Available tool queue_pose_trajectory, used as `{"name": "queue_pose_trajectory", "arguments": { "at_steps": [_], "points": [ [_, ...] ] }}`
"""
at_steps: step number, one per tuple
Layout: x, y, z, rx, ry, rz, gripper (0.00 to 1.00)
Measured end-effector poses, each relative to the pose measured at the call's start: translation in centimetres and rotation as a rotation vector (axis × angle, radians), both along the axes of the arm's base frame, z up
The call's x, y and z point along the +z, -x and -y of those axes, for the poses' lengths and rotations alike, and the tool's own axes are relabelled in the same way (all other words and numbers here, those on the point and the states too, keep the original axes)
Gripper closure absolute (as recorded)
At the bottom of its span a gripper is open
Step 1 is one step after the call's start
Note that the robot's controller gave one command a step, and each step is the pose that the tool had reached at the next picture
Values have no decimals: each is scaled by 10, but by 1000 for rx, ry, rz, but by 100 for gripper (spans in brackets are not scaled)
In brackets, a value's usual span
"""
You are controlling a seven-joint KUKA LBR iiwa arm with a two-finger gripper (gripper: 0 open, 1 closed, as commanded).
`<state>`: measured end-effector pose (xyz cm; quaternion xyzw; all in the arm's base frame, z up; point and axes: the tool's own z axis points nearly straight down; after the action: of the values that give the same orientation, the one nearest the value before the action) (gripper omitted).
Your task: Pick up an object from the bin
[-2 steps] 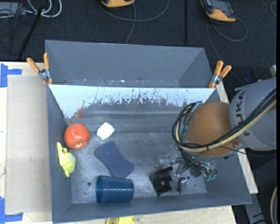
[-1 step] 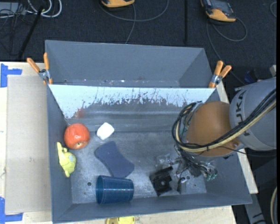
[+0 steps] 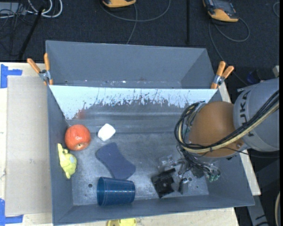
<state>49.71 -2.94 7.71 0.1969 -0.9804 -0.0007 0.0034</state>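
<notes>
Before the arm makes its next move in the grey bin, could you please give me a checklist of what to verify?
1. The gripper is low in the near-right part of the grey metal bin: ok.
2. The small black angular object lies right beside the gripper: ok.
3. The black object is actually gripped: cannot tell.
4. The dark blue plastic cup, on its side, and the dark blue flat pad lie apart from the black object: ok.
5. The red round fruit, white block and yellow toy figure lie far off at the view's left: ok.
</notes>
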Motion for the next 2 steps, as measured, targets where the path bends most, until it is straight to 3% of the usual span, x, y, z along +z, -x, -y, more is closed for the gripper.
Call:
{"name": "queue_pose_trajectory", "arguments": {
  "at_steps": [2],
  "points": [
    [25,-2,0,1,0,10,100]
  ]
}}
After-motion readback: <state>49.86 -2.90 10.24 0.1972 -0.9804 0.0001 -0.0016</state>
